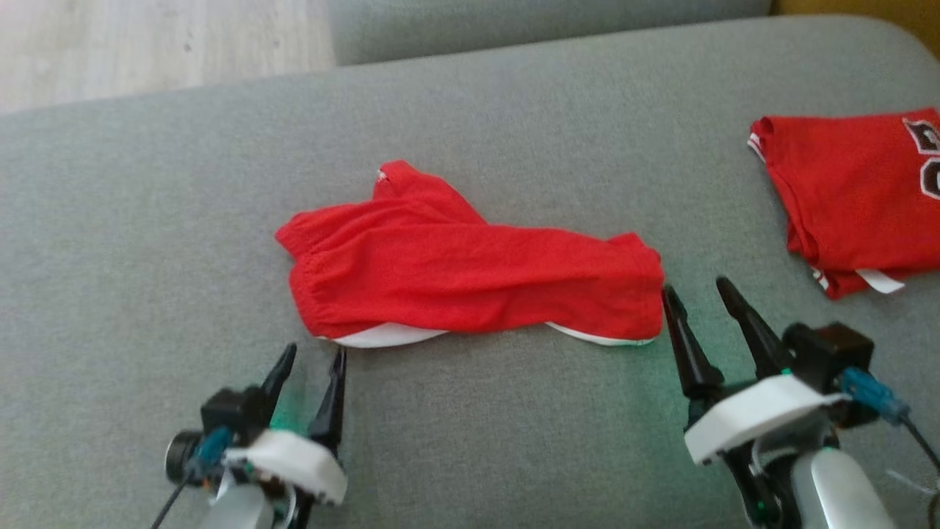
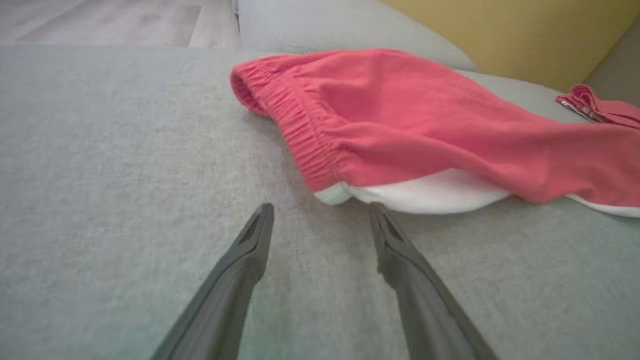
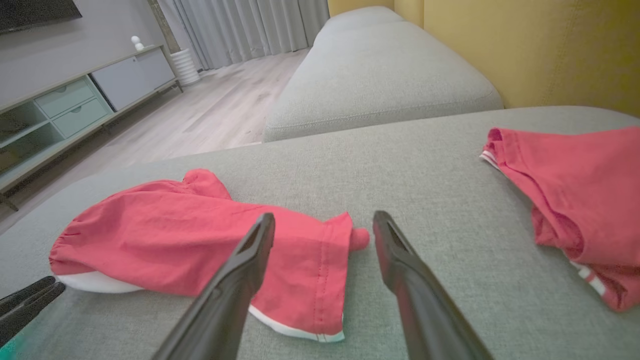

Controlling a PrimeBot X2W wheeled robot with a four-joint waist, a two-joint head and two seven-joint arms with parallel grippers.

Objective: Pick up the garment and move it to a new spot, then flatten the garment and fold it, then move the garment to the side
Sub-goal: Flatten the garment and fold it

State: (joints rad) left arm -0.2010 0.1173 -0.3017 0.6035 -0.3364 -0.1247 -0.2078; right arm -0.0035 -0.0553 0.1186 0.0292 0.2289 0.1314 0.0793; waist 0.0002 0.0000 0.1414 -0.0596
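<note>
A grey sofa seat (image 1: pixel 147 220) is spread across the scene; the garment (image 1: pixel 470 272), a pair of red shorts, is laid at its middle, stretched left to right, with the elastic waistband (image 2: pixel 300 130) at the left and the hem (image 3: pixel 325 270) at the right; white lining (image 2: pixel 430 192) is exposed along the near edge; a second red garment (image 1: pixel 852 191) is left at the far right, well apart. The step in hand is judged to be a two-handed take, though whether for lifting or folding cannot be told; next, a near corner must be nipped at each end. The left gripper (image 1: pixel 314 351) is held low, just near of the waistband corner, jaws spread and empty; the right gripper (image 1: pixel 695 286) is poised just beside the hem's right end, jaws likewise apart; whether cloth is touched there cannot be told.
</note>
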